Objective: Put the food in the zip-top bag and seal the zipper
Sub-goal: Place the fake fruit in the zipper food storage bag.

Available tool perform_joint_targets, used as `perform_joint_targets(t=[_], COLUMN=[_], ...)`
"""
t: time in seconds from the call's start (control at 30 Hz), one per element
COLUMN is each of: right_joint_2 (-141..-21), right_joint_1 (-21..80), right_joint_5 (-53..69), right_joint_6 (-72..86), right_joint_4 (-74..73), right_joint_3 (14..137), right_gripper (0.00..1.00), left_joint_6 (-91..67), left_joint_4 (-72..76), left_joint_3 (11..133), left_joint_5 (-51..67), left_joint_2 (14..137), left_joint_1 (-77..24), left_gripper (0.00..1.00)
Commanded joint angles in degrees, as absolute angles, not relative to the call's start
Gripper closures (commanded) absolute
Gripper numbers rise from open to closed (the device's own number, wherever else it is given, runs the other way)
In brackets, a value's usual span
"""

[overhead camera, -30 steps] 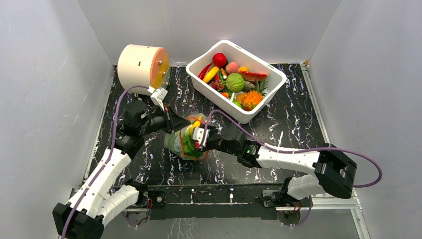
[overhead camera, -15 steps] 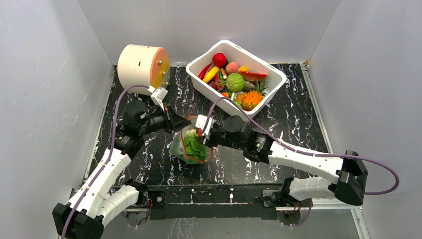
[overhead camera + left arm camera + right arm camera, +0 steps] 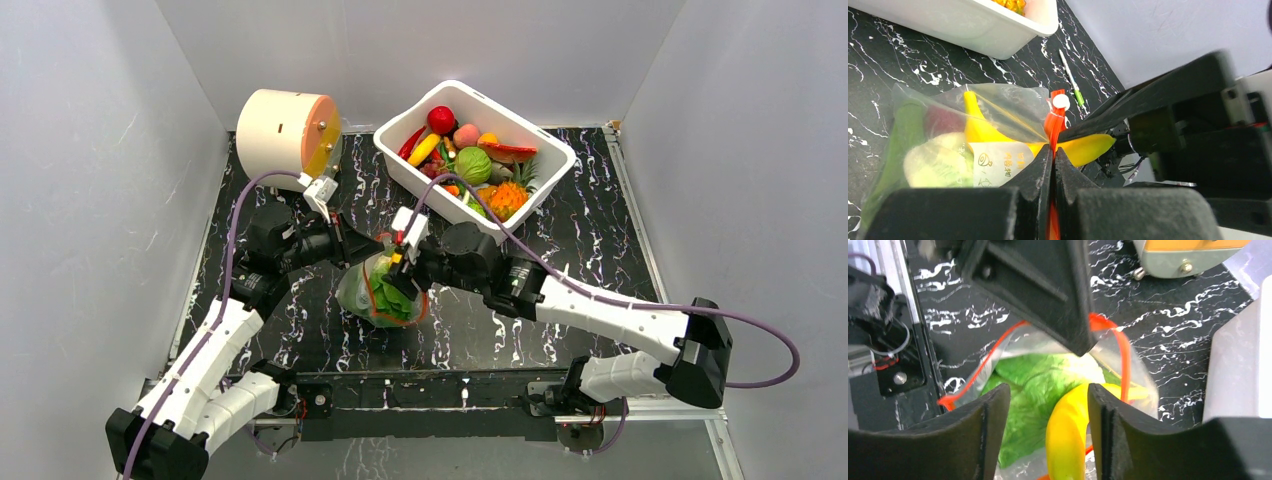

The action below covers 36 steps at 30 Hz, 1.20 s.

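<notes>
Zip-top bag (image 3: 355, 292) mouth hidden under right tool (image 3: 398, 272); banana (image 3: 1065, 435) cut off below.

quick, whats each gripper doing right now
Left gripper: closed, pinching the thin orange-red zipper strip of the clear plastic bag.
Right gripper: open, fingers either side of the yellow toy banana, not clamping it.

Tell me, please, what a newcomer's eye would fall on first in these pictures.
The clear zip-top bag at the centre of the table, stuffed with leafy greens, draws the eye first. The left gripper is shut on its orange-red zipper, and a yellow banana pokes out of its mouth between the open fingers of the right gripper. Next comes the white tub at the far side, heaped with bright toy food.
</notes>
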State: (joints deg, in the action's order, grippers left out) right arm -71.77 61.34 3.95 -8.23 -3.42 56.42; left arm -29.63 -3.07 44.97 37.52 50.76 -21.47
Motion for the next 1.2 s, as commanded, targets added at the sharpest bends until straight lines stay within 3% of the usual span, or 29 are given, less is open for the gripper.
perform_joint_targets(t=[0.0, 0.1, 0.43, 0.7, 1.17], right_joint_2=[-70.33, -69.09, -56.31, -50.78, -57.12], right_joint_1=[61.20, 61.24, 61.24, 61.23, 61.25], right_joint_5=[-0.65, 1.42, 4.17, 7.94, 8.53], right_joint_6=[-1.44, -4.69, -22.92, -32.78, -43.45], right_joint_4=[-8.94, -15.79, -27.85, -27.89, -18.47], right_joint_3=[66.12, 68.26, 62.37, 56.55, 53.17], right_gripper=[0.40, 0.36, 0.38, 0.39, 0.41], left_joint_6=[-29.18, -28.11, -21.11, -17.52, -19.61], left_joint_4=[-0.34, -0.72, -4.39, -5.45, -1.02], left_joint_3=[45.70, 46.05, 47.62, 48.46, 46.68], left_joint_5=[39.71, 40.73, 47.31, 53.09, 59.53], left_joint_2=[48.86, 49.01, 50.08, 50.61, 51.64], left_joint_1=[-21.56, -21.53, -21.53, -21.54, -21.53], left_gripper=[1.00, 1.00, 1.00, 1.00, 1.00])
